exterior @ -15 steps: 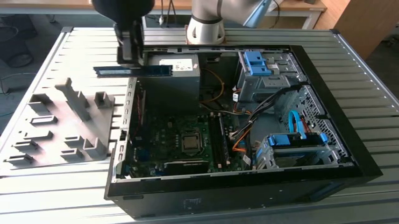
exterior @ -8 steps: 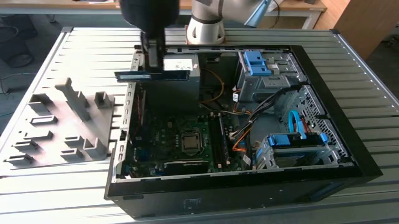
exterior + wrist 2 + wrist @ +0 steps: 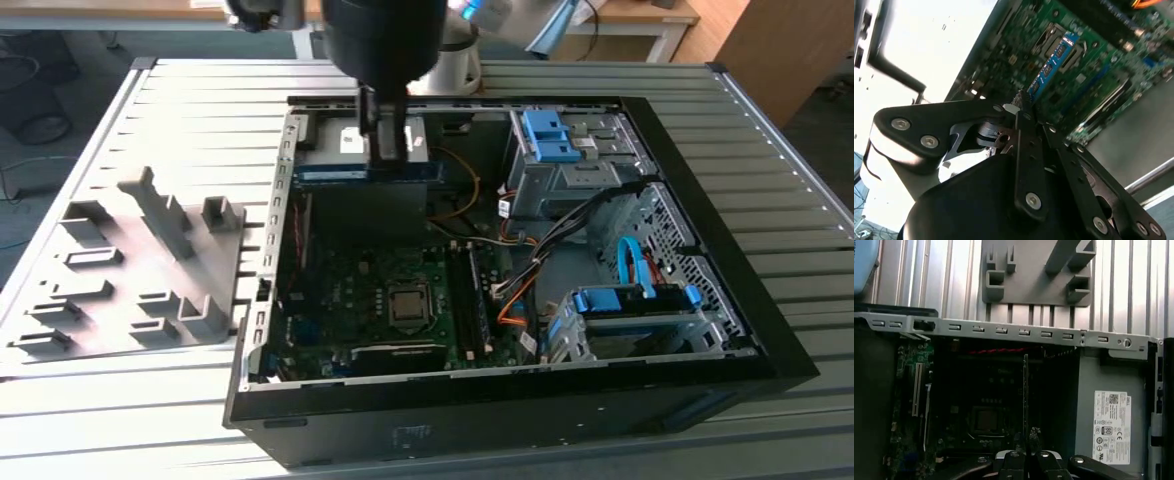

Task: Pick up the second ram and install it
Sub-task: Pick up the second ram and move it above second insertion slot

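My gripper (image 3: 387,158) hangs over the far end of the open computer case (image 3: 747,330), shut on the second ram (image 3: 367,172). The stick is a long narrow board with black chips, held level and on edge above the case's inside. In the second wrist view the second ram (image 3: 1054,57) sticks out from the closed fingertips (image 3: 1023,116) over the green motherboard (image 3: 1094,60). Seen edge-on in the first wrist view, the second ram (image 3: 1026,390) is a thin line rising from my gripper (image 3: 1027,439). The long memory slots (image 3: 467,290) lie beside the processor socket (image 3: 404,303).
A grey plastic tray (image 3: 94,330) with uprights lies on the slatted table (image 3: 801,200), at the exterior view's left of the case. Inside the case are blue drive brackets (image 3: 550,135), bundled cables (image 3: 514,290) and a power supply box (image 3: 1109,425).
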Controlling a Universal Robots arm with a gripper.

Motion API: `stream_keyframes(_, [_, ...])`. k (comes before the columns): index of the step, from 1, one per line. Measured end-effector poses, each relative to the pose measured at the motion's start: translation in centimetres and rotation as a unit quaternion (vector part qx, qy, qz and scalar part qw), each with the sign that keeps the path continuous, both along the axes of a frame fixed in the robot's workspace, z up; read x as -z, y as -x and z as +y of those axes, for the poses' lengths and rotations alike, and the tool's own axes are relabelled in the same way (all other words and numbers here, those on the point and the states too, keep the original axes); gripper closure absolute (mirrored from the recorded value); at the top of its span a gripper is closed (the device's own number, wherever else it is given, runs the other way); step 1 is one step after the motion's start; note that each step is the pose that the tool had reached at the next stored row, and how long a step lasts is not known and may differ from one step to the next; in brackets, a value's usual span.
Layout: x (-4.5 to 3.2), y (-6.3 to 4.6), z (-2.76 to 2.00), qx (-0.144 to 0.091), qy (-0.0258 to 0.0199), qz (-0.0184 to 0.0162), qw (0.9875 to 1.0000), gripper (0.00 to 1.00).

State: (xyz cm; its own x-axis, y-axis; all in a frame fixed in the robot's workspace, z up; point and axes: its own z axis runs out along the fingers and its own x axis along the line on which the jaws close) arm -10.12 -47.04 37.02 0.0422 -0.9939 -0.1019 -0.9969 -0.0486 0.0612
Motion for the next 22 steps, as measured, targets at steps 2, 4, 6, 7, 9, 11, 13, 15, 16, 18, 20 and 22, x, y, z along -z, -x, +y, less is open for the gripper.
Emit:
stream_keyframes(2, [0.32,-0.9,0.00,0.000,0.0000,0.0005,1.0000,0.86])
stream_keyframes(4, [0.59,-1.8,0.00,0.000,0.0000,0.0012,1.0000,0.86])
stream_keyframes(6, [0.88,-2.7,0.00,0.000,0.0000,0.0021,1.0000,0.86])
stream_keyframes(7, [1.03,-3.2,0.00,0.000,0.0000,0.0025,1.0000,0.86])
stream_keyframes(9, [1.37,-4.1,0.00,0.000,-0.0001,0.0036,1.0000,0.86])
stream_keyframes(11, [1.70,-5.0,0.00,0.000,0.0001,0.0046,1.0000,0.86])
stream_keyframes(13, [2.08,-5.9,0.00,0.000,0.0000,0.0053,1.0000,0.86])
stream_keyframes(15, [2.45,-6.8,0.00,0.000,0.0000,0.0059,1.0000,0.86])
stream_keyframes(16, [2.62,-7.1,0.00,0.000,0.0000,0.0060,1.0000,0.86])
stream_keyframes(18, [2.99,-7.7,-0.01,0.000,0.0000,0.0061,1.0000,0.86])
stream_keyframes(20, [3.34,-8.2,-0.07,0.000,0.0000,0.0062,1.0000,0.86])
stream_keyframes(22, [3.71,-8.6,-0.33,0.000,0.0002,0.0062,1.0000,0.86])
